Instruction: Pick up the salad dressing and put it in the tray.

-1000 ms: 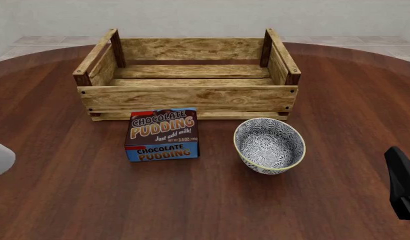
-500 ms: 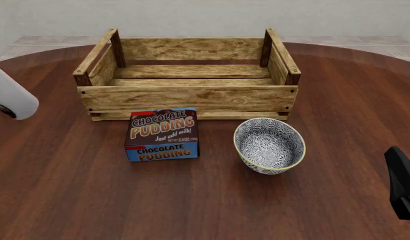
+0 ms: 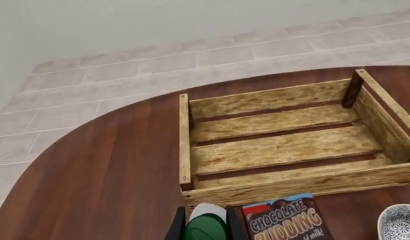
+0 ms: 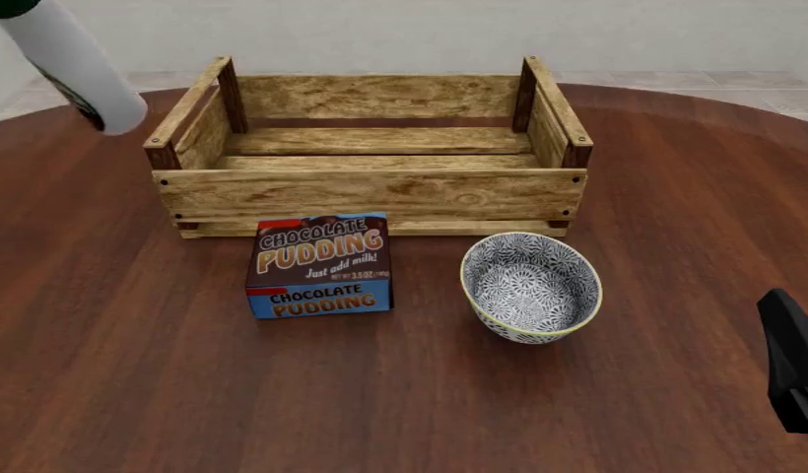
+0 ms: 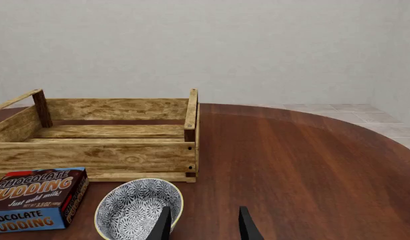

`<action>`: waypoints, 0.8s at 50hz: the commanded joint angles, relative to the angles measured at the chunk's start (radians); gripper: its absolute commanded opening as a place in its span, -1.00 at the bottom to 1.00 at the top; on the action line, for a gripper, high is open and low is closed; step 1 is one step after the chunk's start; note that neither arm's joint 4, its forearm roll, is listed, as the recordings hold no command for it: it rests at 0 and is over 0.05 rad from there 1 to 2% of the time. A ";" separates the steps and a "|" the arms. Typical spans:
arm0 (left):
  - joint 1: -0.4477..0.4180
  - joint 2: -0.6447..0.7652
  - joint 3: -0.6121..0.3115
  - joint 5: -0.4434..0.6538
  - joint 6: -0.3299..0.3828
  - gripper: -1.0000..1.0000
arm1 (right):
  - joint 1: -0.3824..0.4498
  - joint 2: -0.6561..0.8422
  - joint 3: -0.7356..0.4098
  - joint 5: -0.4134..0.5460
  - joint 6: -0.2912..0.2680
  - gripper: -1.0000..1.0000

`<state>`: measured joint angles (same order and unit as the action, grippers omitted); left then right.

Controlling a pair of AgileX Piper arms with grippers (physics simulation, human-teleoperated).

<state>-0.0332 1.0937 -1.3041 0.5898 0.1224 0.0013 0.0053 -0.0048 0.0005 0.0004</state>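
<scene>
Pick phase done, place phase pending. Front view: salad dressing bottle [image 4: 73, 71] is airborne at upper left, tilted, dark cap toward the frame's top-left corner, base end pointing down-right toward the crate's left end; it lies outside the tray [image 4: 369, 193], near its left front corner post, not yet over the slatted floor. The left arm itself is out of the front frame.

Left wrist view: left gripper [image 3: 205, 231] shows two dark fingers [image 3: 175, 227] closed against the bottle's sides, green cap between them, white body beyond it; grip looks firm, judged from the bottle's being off the table. The tray interior [image 3: 285, 145] holds nothing visible.

Right gripper [image 5: 203, 225]: fingers parted w/ a modest gap, nothing held, low over the table [image 5: 305, 170] near the patterned bowl [image 5: 139, 207]; parked, by the look of it.

Non-task items: chocolate pudding box [image 4: 320, 264] and bowl [image 4: 530, 286] sit in front of the tray, just apart from its front wall.

Remaining, as judged: carry rightward over the tray, lower, release. Approx. halfway.
</scene>
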 commanded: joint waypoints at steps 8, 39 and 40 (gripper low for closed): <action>-0.122 0.271 -0.244 -0.043 0.033 -1.00 | 0.000 0.000 0.000 0.000 0.000 1.00; -0.188 0.756 -0.775 0.019 -0.007 -1.00 | 0.000 0.000 0.000 0.000 0.000 1.00; -0.188 0.763 -0.777 0.015 -0.007 -1.00 | 0.000 0.000 0.000 0.000 0.000 1.00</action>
<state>-0.2032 1.7336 -1.9462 0.5930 0.1165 0.0013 0.0054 -0.0048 0.0005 0.0004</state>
